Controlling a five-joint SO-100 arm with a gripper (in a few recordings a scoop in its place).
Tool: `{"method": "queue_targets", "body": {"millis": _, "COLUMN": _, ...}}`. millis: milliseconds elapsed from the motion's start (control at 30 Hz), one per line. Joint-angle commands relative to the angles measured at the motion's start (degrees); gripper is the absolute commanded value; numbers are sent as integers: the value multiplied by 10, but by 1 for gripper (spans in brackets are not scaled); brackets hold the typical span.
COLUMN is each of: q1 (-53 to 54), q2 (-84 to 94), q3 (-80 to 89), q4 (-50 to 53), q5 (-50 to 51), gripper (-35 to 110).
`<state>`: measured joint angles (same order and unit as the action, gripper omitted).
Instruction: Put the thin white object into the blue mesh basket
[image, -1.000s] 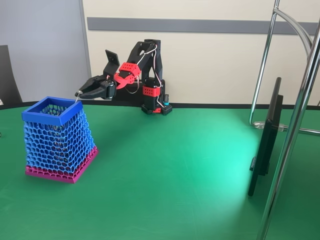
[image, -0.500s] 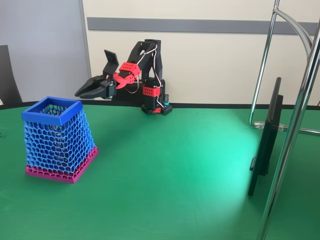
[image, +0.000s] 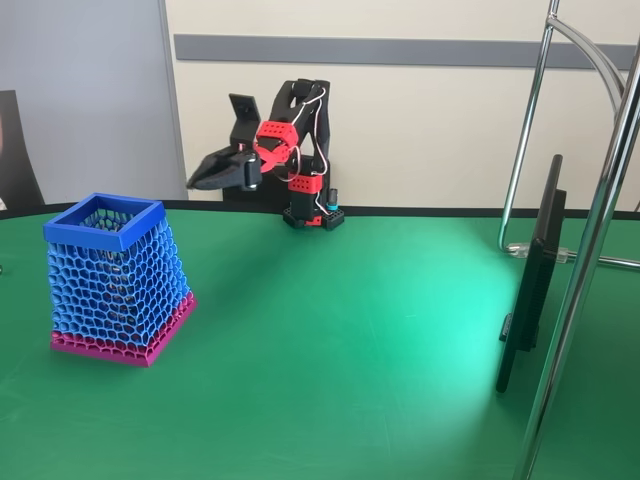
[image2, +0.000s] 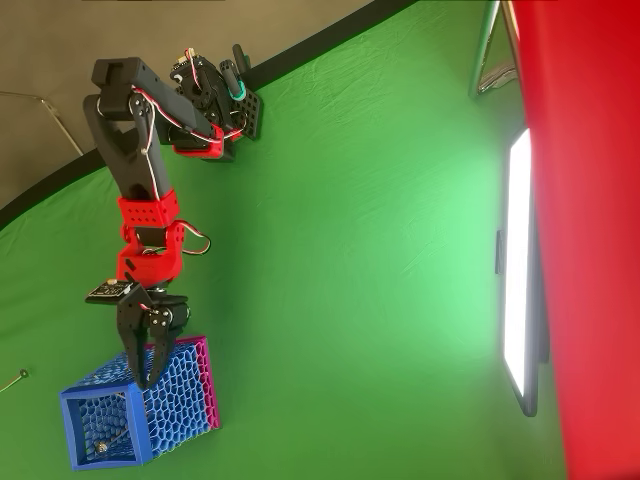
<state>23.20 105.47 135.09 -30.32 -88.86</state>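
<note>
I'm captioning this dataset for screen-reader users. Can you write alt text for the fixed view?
A black and red robot arm holds its gripper raised above a green table, to the right of a blue mesh basket with a magenta base. A dark monitor stands edge-on at the right.

Blue mesh basket (image: 118, 270): plastic by the look, open honeycomb mesh walls, solid smooth rim, matt; magenta band at base, same finish. Table (image: 350, 340): green covering, matt, smooth, with faint creases in the overhead view; soft sheen under the light toward its right edge in the fixed view. Arm (image2: 135, 170): black and red plastic parts, black ones slightly glossy. Gripper (image2: 147, 365): black plastic. Stand tubes (image: 590, 240) at the right edge: polished metal, mirror-glossy.
</note>
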Motion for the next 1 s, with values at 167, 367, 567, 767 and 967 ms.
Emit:
{"method": "queue_targets", "body": {"millis": 167, "q1": -54, "q2": 108, "q3": 62, "q4": 4, "q5": 65, "gripper": 10}}
{"method": "queue_targets", "body": {"millis": 367, "q1": -89, "q2": 166, "q3": 102, "q4": 29, "q5": 120, "gripper": 10}}
{"method": "queue_targets", "body": {"millis": 567, "q1": -112, "q2": 229, "q3": 122, "q4": 103, "q5": 198, "gripper": 11}}
{"method": "queue_targets", "body": {"millis": 767, "q1": -131, "q2": 287, "q3": 127, "q4": 189, "q5": 288, "gripper": 10}}
{"method": "queue_targets", "body": {"millis": 967, "q1": -171, "q2": 373, "q3": 171, "q4": 246, "q5": 378, "gripper": 10}}
